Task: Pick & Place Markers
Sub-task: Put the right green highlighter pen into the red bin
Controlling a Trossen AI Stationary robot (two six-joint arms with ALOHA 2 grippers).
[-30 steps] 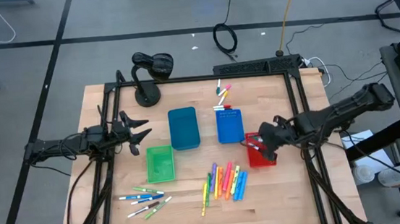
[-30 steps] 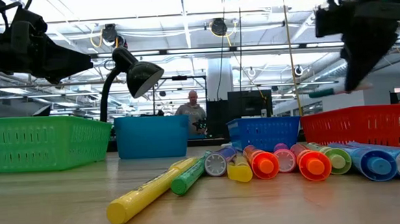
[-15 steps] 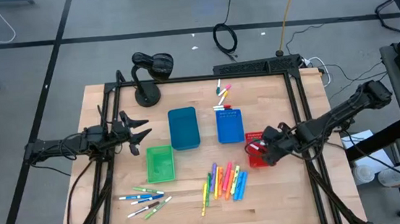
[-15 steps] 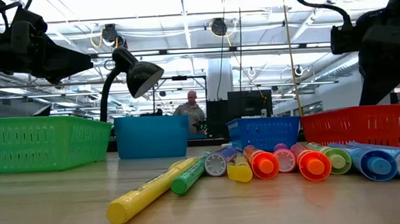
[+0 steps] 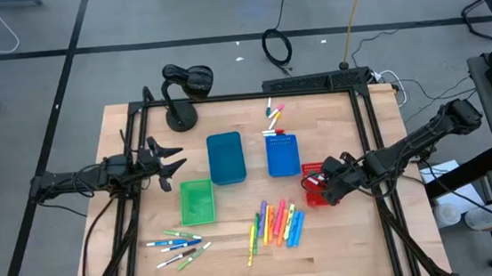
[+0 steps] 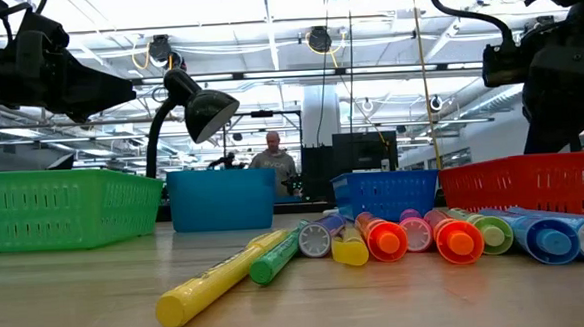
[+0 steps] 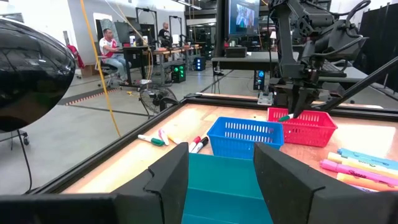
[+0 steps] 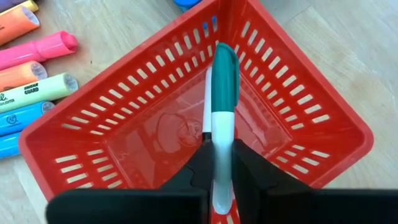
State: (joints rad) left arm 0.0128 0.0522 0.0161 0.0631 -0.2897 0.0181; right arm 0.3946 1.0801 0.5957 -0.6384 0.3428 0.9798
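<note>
My right gripper [image 5: 323, 183] hangs over the red bin [image 5: 315, 196] at the table's right, shut on a white marker with a green cap [image 8: 222, 74]. The capped end sticks out past the fingers over the bin's inside. My left gripper [image 5: 174, 158] waits open and level at the table's left, near the green bin [image 5: 196, 202]. Several neon markers [image 5: 277, 225] lie in a row near the front edge. Several thin white markers [image 5: 178, 246] lie at the front left, and a few more [image 5: 272, 111] at the back. My right gripper pinches the marker's white barrel [image 8: 216, 138] between its two fingers. The fingers slant down from the table's right, and the marker lies across them, its green cap [image 7: 285, 117] pointing ahead and down. It is lifted over the red bin [image 8: 124, 124]; whether it touches the bottom I cannot tell.
A teal bin [image 5: 225, 158] and a blue bin [image 5: 282, 155] stand mid-table, between the two arms. A black desk lamp [image 5: 184, 90] stands at the back left. Bare wood lies between the bins and the front rows of markers.
My right gripper has sunk toward the red bin and shifted a little toward the table's near edge, rolling its wrist as it went. The marker has gone down with it and is now hidden behind the bin's wall in the low view.
</note>
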